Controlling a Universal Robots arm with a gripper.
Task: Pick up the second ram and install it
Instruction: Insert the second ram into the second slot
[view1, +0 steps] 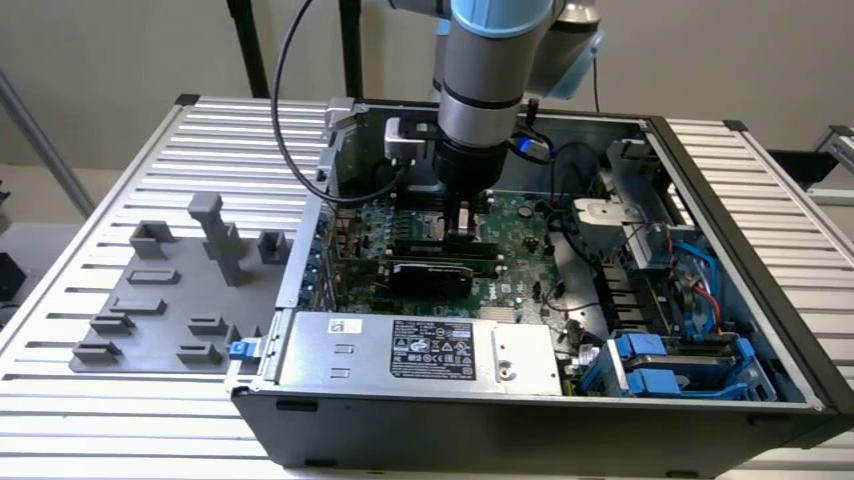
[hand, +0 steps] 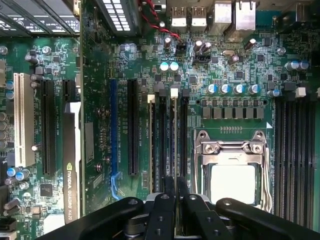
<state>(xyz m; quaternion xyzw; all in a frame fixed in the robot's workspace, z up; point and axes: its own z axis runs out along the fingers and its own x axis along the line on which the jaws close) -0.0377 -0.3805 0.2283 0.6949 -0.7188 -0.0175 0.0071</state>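
Slatted metal worktop (view1: 120, 390) carries an open PC case (view1: 747, 250). Second ram (hand: 174, 140) stands on edge in a slot at 9 o'clock of the CPU socket (hand: 232, 170) per wrist view; hand (hand: 175, 187) pinched nearly closed on its top edge. Exterior view adds grey fixture blocks (view1: 174, 290) at case's 9 o'clock, arm (view1: 487, 70) plunging in.

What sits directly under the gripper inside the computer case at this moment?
Under the gripper lie the memory slots on the green motherboard, beside the open processor socket. The black fingers cover the slots' near ends, and a ram is held there.
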